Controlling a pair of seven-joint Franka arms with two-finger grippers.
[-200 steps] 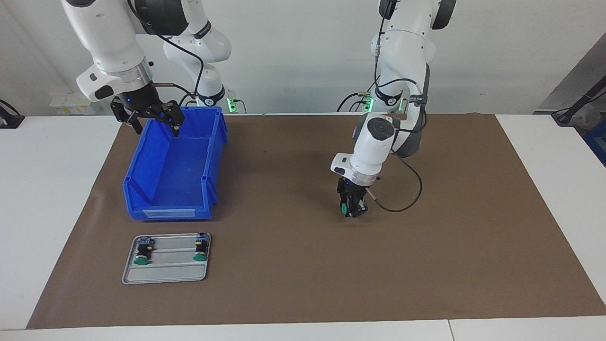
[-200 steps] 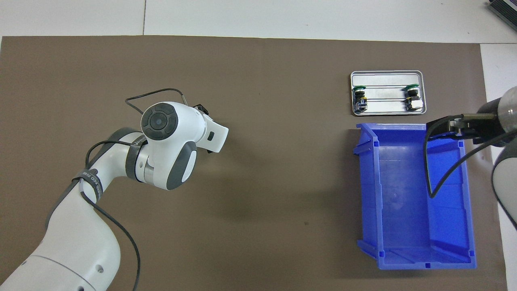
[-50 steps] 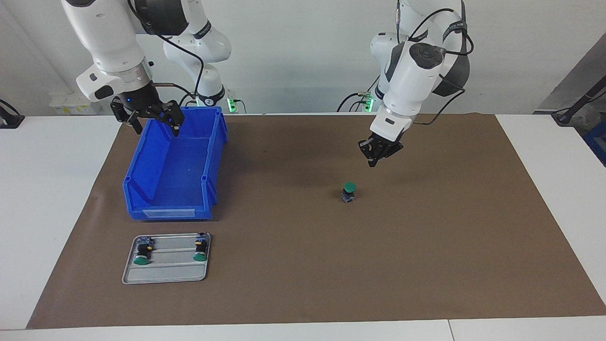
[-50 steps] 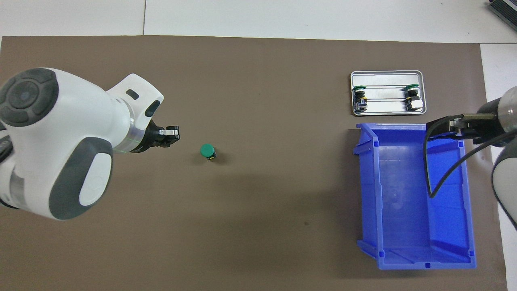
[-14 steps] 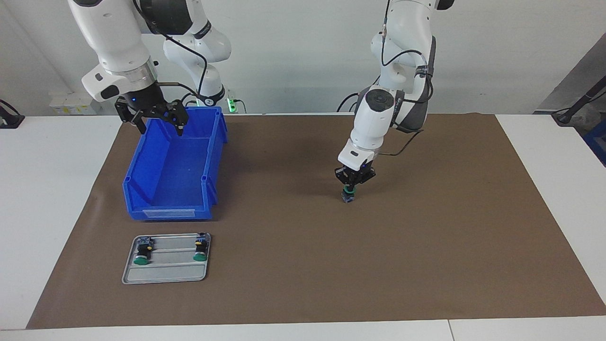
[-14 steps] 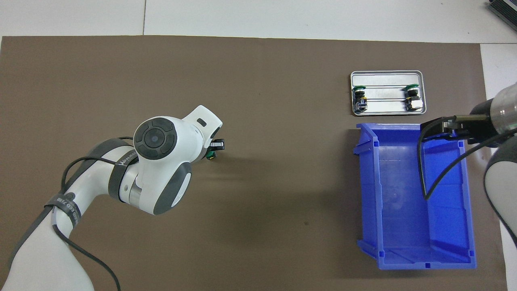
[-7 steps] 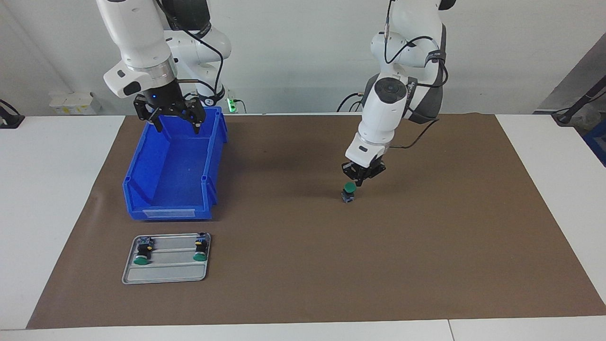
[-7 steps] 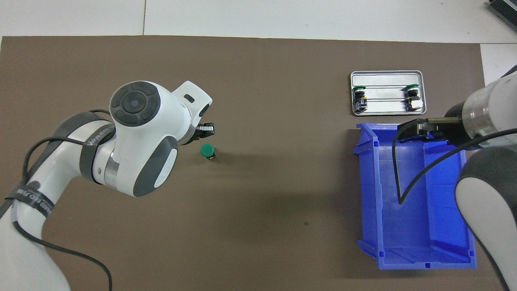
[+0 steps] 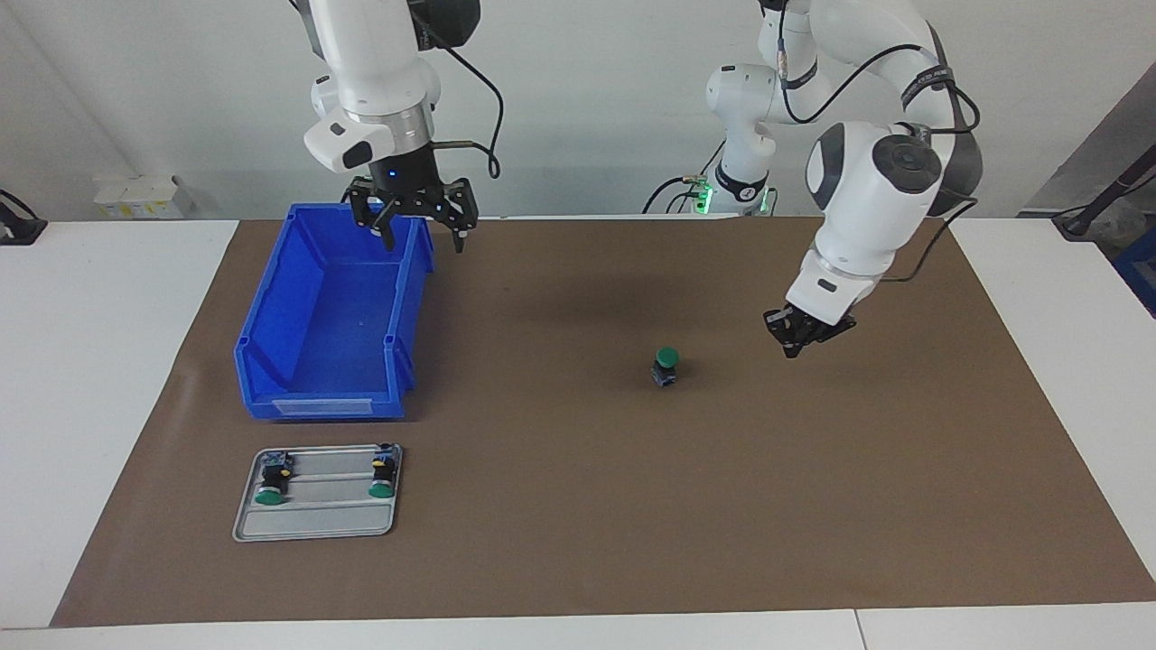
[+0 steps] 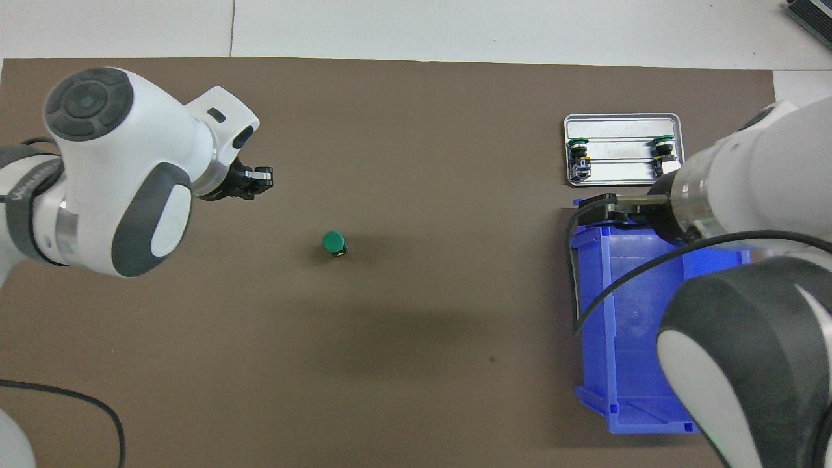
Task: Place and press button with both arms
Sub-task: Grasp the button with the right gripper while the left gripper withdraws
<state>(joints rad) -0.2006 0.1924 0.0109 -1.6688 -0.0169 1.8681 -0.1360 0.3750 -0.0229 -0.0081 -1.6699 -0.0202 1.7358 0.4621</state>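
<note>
Lifted off the button [image 9: 666, 364] and clenched empty, the left gripper [image 9: 798, 336] hangs aside — button stands placed mid-mat, seemingly pressed — while the released right gripper [image 9: 418, 224] comes over the blue bin's [image 9: 280, 325] rim.

In the overhead view the right arm [image 10: 747, 305] covers much of the blue bin [image 10: 617, 364] and runs off the picture's edge. The left arm [image 10: 97, 175] is cut off at the edge too. Both arms' upper links leave the top of the facing view. The two small buttons on the tray [image 9: 316, 524] have green caps and dark bodies.
</note>
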